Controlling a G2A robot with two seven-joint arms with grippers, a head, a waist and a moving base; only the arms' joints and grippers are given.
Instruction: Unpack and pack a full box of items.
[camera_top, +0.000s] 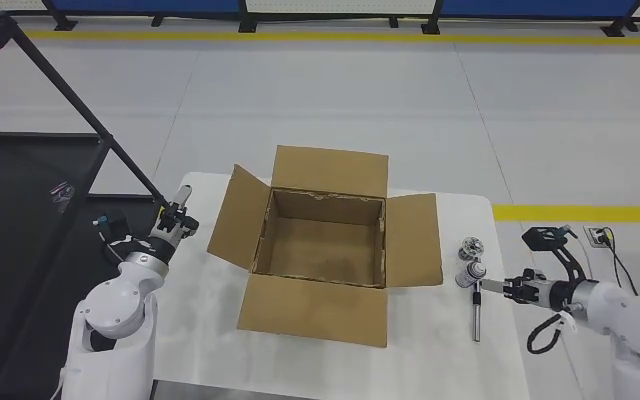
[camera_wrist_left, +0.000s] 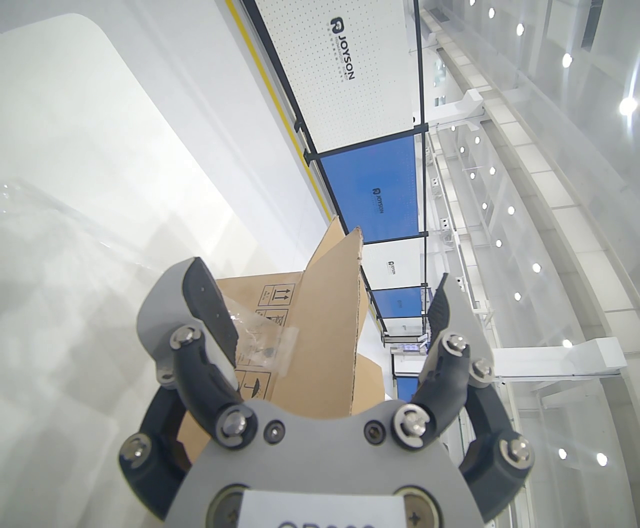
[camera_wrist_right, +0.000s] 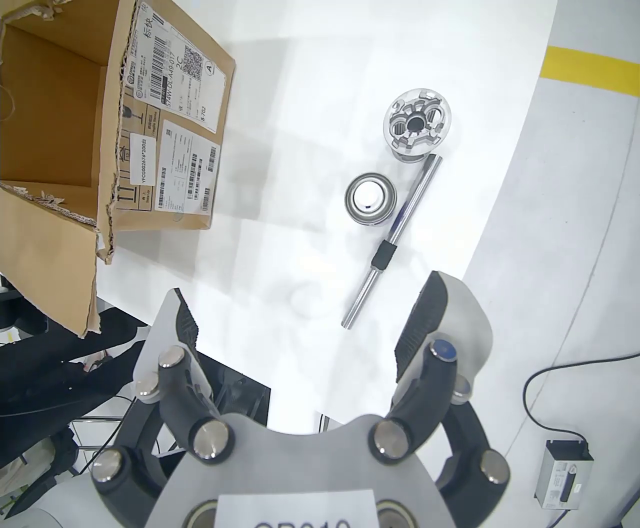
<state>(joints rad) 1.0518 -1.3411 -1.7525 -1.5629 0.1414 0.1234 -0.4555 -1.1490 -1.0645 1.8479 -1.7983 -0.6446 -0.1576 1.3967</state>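
Three metal things are lying on the table (camera_top: 440, 345) to the right of the open box (camera_top: 312, 310): a rod (camera_wrist_right: 395, 235), a small can (camera_wrist_right: 372, 199) and a toothed wheel (camera_wrist_right: 417, 125). The can is standing just beside the rod's far half. The wheel is sitting right at the rod's far end, and I cannot tell whether they are touching.

The right gripper (camera_wrist_right: 306, 287) is hanging above the table's right edge with its fingers spread wide, gripping nothing. The rod is pointing its near end toward the gap between those fingers. Its long axis is running away from the gripper on a slant rather than lying across the gap. By my reading, the wrist is going to need little turning before the fingers can close across the rod.

The right arm is much the nearer one, since the left gripper (camera_wrist_left: 322, 280) is sitting on the far side of the box, near the left flap. Its fingers are also apart. Clear tape stuck on the box is showing behind one pad (camera_wrist_left: 207, 300). The box's floor is looking bare, so repacking is probably coming.
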